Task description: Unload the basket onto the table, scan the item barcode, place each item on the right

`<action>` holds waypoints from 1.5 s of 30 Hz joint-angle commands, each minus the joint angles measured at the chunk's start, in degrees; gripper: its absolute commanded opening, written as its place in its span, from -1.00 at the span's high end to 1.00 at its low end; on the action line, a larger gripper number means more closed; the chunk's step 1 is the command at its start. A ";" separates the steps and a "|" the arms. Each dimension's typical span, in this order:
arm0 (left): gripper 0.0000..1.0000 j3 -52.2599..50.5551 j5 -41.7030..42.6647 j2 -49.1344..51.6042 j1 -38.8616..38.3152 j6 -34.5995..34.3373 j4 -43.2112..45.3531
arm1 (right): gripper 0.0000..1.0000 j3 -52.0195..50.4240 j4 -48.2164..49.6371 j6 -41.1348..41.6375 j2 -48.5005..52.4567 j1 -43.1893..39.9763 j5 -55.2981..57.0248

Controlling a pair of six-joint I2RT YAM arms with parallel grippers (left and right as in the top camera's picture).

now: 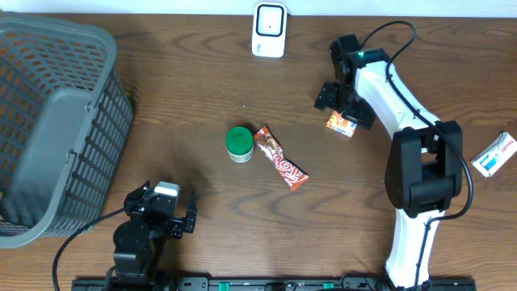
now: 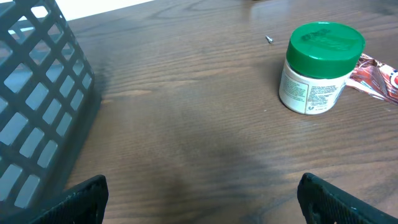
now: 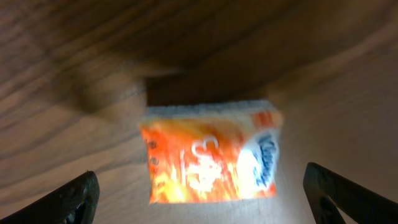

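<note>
Right gripper (image 3: 199, 186), jaws spread wide, hangs over an orange Kleenex tissue pack (image 3: 211, 155) lying loose on the wooden table (image 1: 202, 89), well apart from the white scanner (image 1: 269, 30). A skewed close could slide the slick pack away. Left gripper (image 2: 199, 202) idles open.

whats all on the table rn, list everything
basket: one, grey, left edge of the table
scanner: one, white, far edge, middle
jar: one, white with green lid, centre
candy bar: one, red wrapper, just right of the jar
tissue pack: one, orange and white, flat on the table under the right gripper
packet: one, white and blue, right edge
table: one, dark brown wood
left gripper: one, black, open, near edge beside the basket
right gripper: one, black, open, over the tissue pack
</note>
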 commanded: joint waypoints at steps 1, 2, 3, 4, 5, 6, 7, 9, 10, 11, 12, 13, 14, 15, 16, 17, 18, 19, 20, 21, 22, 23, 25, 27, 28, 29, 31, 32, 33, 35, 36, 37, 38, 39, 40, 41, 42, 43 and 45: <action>-0.96 -0.66 0.52 -0.35 0.20 -0.50 -0.90 | -0.98 -3.91 2.54 -3.10 -0.33 0.13 -0.66; -0.96 -0.66 0.52 -0.35 0.20 -0.50 -0.90 | -0.99 -5.05 4.11 -3.10 -0.33 0.02 -0.68; -0.96 -0.66 0.52 -0.35 0.20 -0.50 -0.90 | -0.98 -6.10 5.55 -3.17 -0.33 -0.20 -0.66; -0.96 -0.66 0.52 -0.35 0.20 -0.50 -0.90 | -0.98 -6.99 6.80 -3.54 -0.33 -0.52 -0.63; -0.96 -0.66 0.52 -0.35 0.20 -0.52 -0.90 | -0.99 -7.78 7.87 -3.80 -0.33 -0.85 -0.66; -0.96 -0.66 0.52 -0.35 0.20 -0.50 -0.90 | -0.98 -8.55 8.79 -4.00 -0.33 -1.27 -0.66; -0.96 -0.66 0.52 -0.35 0.20 -0.50 -0.90 | -0.99 -9.07 9.44 -4.04 -0.33 -1.75 -0.66; -0.96 -0.66 0.52 -0.35 0.20 -0.50 -0.90 | -0.99 -9.81 10.95 -5.11 -0.26 -2.60 -0.68; -0.96 -0.66 0.52 -0.35 0.20 -0.50 -0.90 | -0.99 -10.16 11.93 -6.29 -0.24 -3.08 -0.74; -0.96 -0.66 0.52 -0.35 0.20 -0.50 -0.90 | -0.99 -10.27 12.44 -7.34 -0.24 -3.43 -1.11; -0.96 -0.66 0.52 -0.35 0.20 -0.50 -0.90 | -0.99 -10.38 12.76 -8.57 -0.24 -3.76 -1.60; -0.96 -0.66 0.52 -0.35 0.20 -0.50 -0.90 | -0.99 -10.45 12.87 -9.20 -0.24 -3.96 -1.57; -0.95 -0.66 0.52 -0.35 0.20 -0.50 -0.90 | -0.99 -10.56 12.90 -9.62 -0.24 -4.11 -1.57; -0.96 -0.66 0.52 -0.35 0.20 -0.50 -0.90 | -0.99 -10.62 12.83 -9.75 -0.24 -4.22 -1.66; -0.96 -0.66 0.52 -0.35 0.22 -0.52 -0.90 | -0.97 -10.69 12.70 -9.81 -0.24 -4.24 -2.12; -0.96 -0.66 0.52 -0.35 0.20 -0.50 -0.90 | -0.96 -10.84 12.74 -10.36 -0.24 -4.24 -3.15; -0.96 -0.66 0.52 -0.35 0.20 -0.50 -0.90 | -0.96 -11.02 12.83 -11.02 -0.24 -4.24 -4.55; -0.96 -0.66 0.52 -0.35 0.20 -0.50 -0.90 | -0.96 -11.17 12.85 -11.30 -0.24 -4.13 -5.68; -0.96 -0.66 0.52 -0.35 0.20 -0.50 -0.90 | -0.97 -11.39 12.87 -11.23 -0.24 -4.02 -6.10; -0.96 -0.66 0.52 -0.35 0.20 -0.50 -0.90 | -0.97 -11.67 12.87 -11.23 -0.24 -3.85 -6.10; -0.96 -0.66 0.52 -0.35 0.20 -0.50 -0.90 | -0.97 -11.96 12.85 -11.23 -0.24 -3.65 -6.12; -0.96 -0.66 0.52 -0.35 0.20 -0.50 -0.90 | -0.96 -12.31 12.83 -11.21 -0.24 -3.48 -6.12; -0.96 -0.66 0.52 -0.35 0.22 -0.50 -0.90 | -0.94 -13.05 12.81 -11.19 -0.24 -3.19 -6.10; -0.96 -0.66 0.52 -0.35 0.20 -0.50 -0.90 | -0.88 -14.05 12.96 -10.47 -0.20 -3.10 -6.10; -0.96 -0.66 0.52 -0.35 0.20 -0.50 -0.90 | -0.83 -14.53 13.16 -10.10 -0.13 -3.10 -6.10; -0.96 -0.66 0.52 -0.35 0.20 -0.50 -0.90 | -0.76 -14.99 13.38 -10.12 -0.07 -3.10 -6.10; -0.96 -0.66 0.52 -0.35 0.20 -0.50 -0.90 | -0.63 -15.76 13.92 -10.10 0.15 -3.10 -6.12; -0.96 -0.66 0.52 -0.35 0.20 -0.50 -0.90 | -0.59 -16.31 14.43 -10.10 0.35 -3.10 -6.10; -0.96 -0.66 0.52 -0.35 0.20 -0.50 -0.90 | -0.57 -16.70 14.80 -10.12 0.44 -3.10 -6.10; -0.96 -0.66 0.52 -0.35 0.20 -0.50 -0.90 | -0.50 -17.55 15.87 -10.14 0.52 -3.10 -6.05; -0.96 -0.66 0.52 -0.35 0.20 -0.52 -0.90 | -0.44 -17.70 16.20 -10.21 0.52 -3.10 -5.99; -0.96 -0.66 0.52 -0.35 0.20 -0.50 -0.90 | -0.39 -17.70 16.39 -10.25 0.52 -3.13 -5.99; -0.96 -0.66 0.52 -0.35 0.20 -0.50 -0.90 | -0.35 -17.70 16.68 -10.67 0.52 -3.10 -6.03; -0.96 -0.66 0.52 -0.35 0.20 -0.50 -0.92 | -0.30 -17.68 17.00 -10.95 0.50 -3.10 -6.03; -0.96 -0.66 0.52 -0.35 0.20 -0.50 -0.90 | -0.22 -17.64 17.38 -11.28 0.50 -3.10 -6.05; -0.96 -0.66 0.55 -0.35 0.20 -0.50 -0.90 | -0.18 -17.62 17.44 -11.28 0.50 -3.10 -6.05; -0.96 -0.66 0.52 -0.35 0.20 -0.50 -0.90 | -0.16 -17.62 17.44 -11.26 0.48 -3.10 -6.10; -0.96 -0.66 0.52 -0.35 0.20 -0.50 -0.90 | -0.15 -17.57 17.40 -11.28 0.44 -3.10 -6.38; -0.96 -0.66 0.52 -0.35 0.20 -0.50 -0.90 | -0.15 -17.51 17.11 -11.28 0.26 -3.10 -6.88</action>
